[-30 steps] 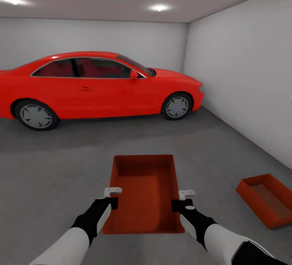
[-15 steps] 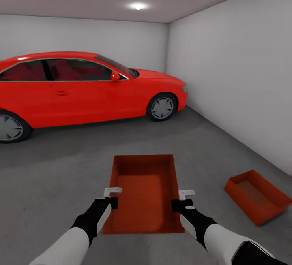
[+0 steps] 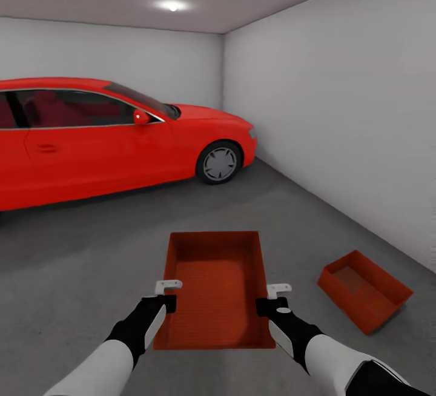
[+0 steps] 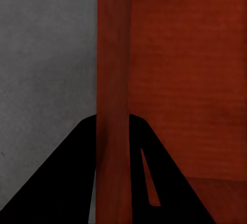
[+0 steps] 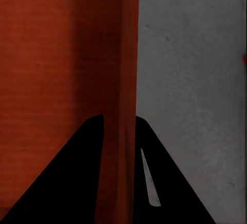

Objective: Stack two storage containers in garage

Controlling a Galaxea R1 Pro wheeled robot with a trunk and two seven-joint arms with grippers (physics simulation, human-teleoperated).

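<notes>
Both grippers are carrying an orange-red rectangular open-topped storage container (image 3: 215,290) level above the dark grey mottled concrete floor (image 3: 91,263) of a bare garage, the left gripper (image 3: 168,295) pinching the container's left wall and the right gripper (image 3: 274,298) pinching its right wall. Seen from each wrist camera, the black fingers (image 4: 77,178) of the left gripper and the black fingers (image 5: 170,183) of the right one are sitting on either side of a thin red wall, pressed against it. Nothing is lying inside the carried box, whose ribbed bottom is showing bare. A second, matching orange-red container (image 3: 363,290) is resting on the floor ahead and to the right, turned at an angle, near the plain pale grey side wall (image 3: 339,111); it too is holding nothing. A glossy red car (image 3: 115,135) is standing well beyond, to the left, with open concrete lying between it and the robot. A round ceiling light (image 3: 172,5) is glowing overhead.
</notes>
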